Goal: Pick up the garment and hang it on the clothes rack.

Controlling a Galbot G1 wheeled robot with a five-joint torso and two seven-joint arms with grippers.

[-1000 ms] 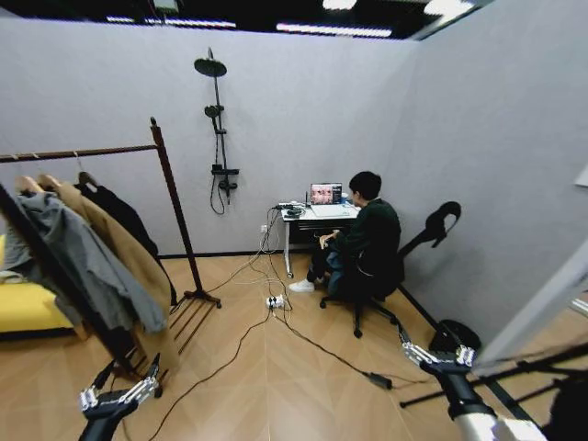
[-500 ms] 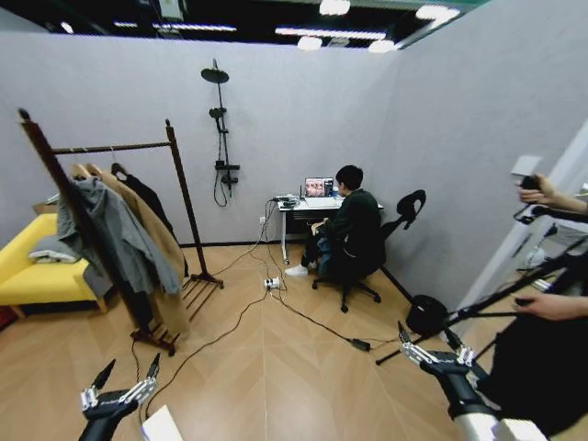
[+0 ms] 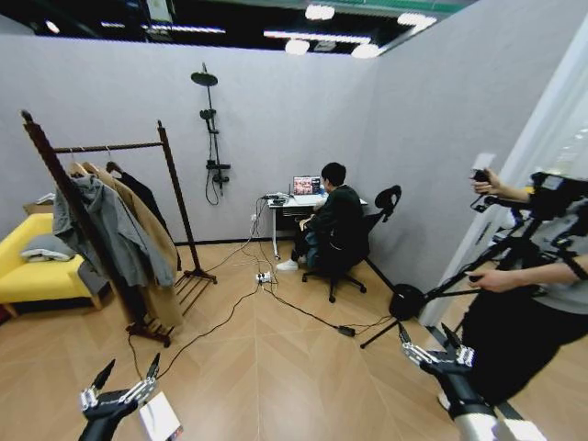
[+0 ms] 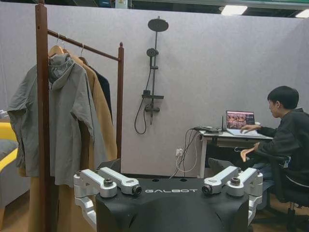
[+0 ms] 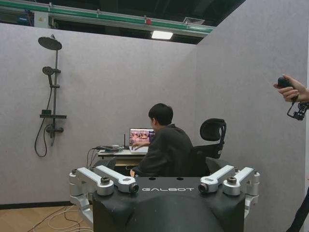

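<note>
In the head view, we see the clothes rack (image 3: 101, 220) at the left of the room, with the black garment (image 3: 140, 195) on a hanger at its far end, behind a tan coat (image 3: 152, 243) and a grey jacket (image 3: 96, 230). Our left gripper (image 3: 121, 384) and right gripper (image 3: 432, 346) hang low, spread wide, holding nothing.

From the left wrist, the rack is near, the black garment a sliver behind the tan coat.

We judge that reaching in could snag the wrong coat, since they crowd together.

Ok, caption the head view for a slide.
Both end effectors, left and right, open and low; clothes rack already holding garment.
</note>
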